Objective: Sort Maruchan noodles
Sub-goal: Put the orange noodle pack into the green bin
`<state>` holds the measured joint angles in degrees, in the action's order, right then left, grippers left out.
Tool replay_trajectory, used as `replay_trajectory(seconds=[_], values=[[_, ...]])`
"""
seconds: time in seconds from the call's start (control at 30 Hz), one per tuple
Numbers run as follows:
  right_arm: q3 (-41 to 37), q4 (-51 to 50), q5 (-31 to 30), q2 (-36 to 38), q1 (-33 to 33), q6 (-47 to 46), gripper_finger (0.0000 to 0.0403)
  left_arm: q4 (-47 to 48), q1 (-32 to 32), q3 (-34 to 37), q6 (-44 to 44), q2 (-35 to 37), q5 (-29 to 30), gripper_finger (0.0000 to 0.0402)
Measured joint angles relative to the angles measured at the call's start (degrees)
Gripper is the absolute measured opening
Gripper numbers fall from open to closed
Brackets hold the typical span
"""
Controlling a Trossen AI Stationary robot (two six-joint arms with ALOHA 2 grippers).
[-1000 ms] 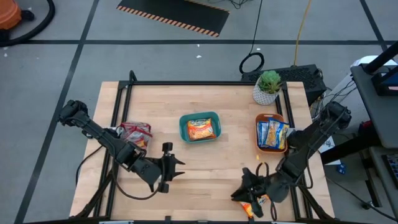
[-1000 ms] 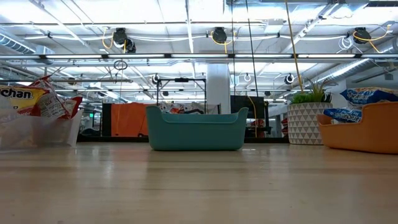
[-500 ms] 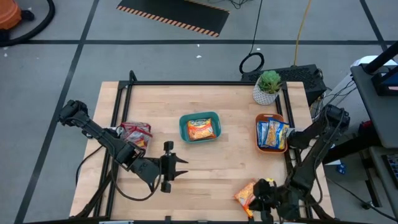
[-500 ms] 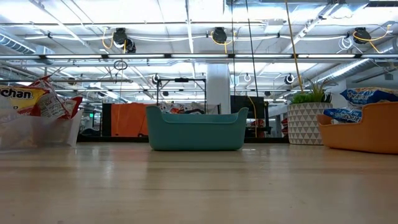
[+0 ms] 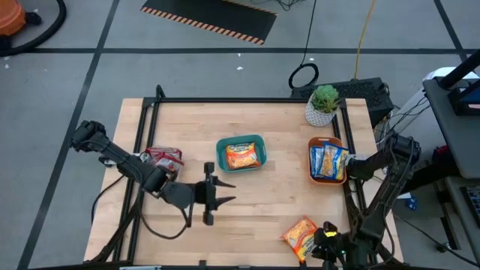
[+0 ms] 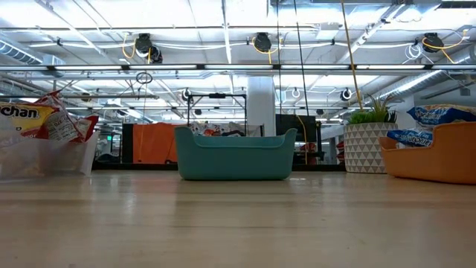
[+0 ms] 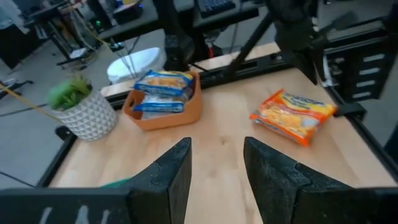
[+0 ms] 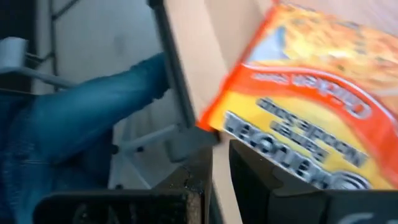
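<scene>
An orange Maruchan packet (image 5: 301, 235) lies flat on the table near its near right corner; it also shows in the left wrist view (image 7: 292, 115) and the right wrist view (image 8: 311, 118). My right gripper (image 5: 328, 247) is just off that corner, right of the packet, fingers shut (image 8: 221, 165) and short of it. My left gripper (image 5: 217, 193) is open and empty over the table's middle, left of the packet, pointing toward it (image 7: 216, 162). Another orange packet lies in the teal bin (image 5: 240, 153). Blue-and-yellow packets lie in the orange tray (image 5: 328, 162). Red packets stand in a clear container (image 5: 164, 160).
A potted plant (image 5: 324, 105) stands at the far right, behind the orange tray. The table's black frame runs along its edges. A person's leg in blue jeans (image 8: 93, 124) stands beside the near right corner. Bare wood lies between my left gripper and the loose packet.
My right gripper has drawn back off the orange packet toward the table's near right corner; the packet, half covered before, now lies in full view on the table. My left gripper has moved a little toward the table's right and far edges.
</scene>
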<state>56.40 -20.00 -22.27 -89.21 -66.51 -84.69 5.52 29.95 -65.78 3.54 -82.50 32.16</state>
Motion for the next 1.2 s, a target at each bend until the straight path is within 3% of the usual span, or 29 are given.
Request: replay_trajectory(seconds=[0.4, 0.63, 0.77, 1.03, 1.2], values=[[0.00, -17.28, 6.52, -0.18, -4.72, -16.77, 0.0047, 0.20, -4.43, 0.00, -0.69, 0.00, -1.75, 0.0152], [-0.02, -19.90, 3.83, -0.60, -7.13, -22.77, 0.0056, 1.32, -3.67, 0.00, -2.92, 0.00, -1.90, 0.0152], [-0.49, -19.88, 1.08, -1.58, -7.14, -22.40, 0.0090, 2.29, -2.78, 0.00, -4.36, 0.00, -1.91, 0.0152], [-4.68, -14.65, 3.05, -1.66, -7.12, -22.28, 0.0197, 2.50, -1.41, 0.00, -5.05, 0.00, -1.90, 0.0152], [-8.35, -6.97, 2.86, -1.66, -6.97, -16.23, 0.0236, 2.46, -1.44, 0.00, -4.46, 0.00, -1.90, 0.0152]])
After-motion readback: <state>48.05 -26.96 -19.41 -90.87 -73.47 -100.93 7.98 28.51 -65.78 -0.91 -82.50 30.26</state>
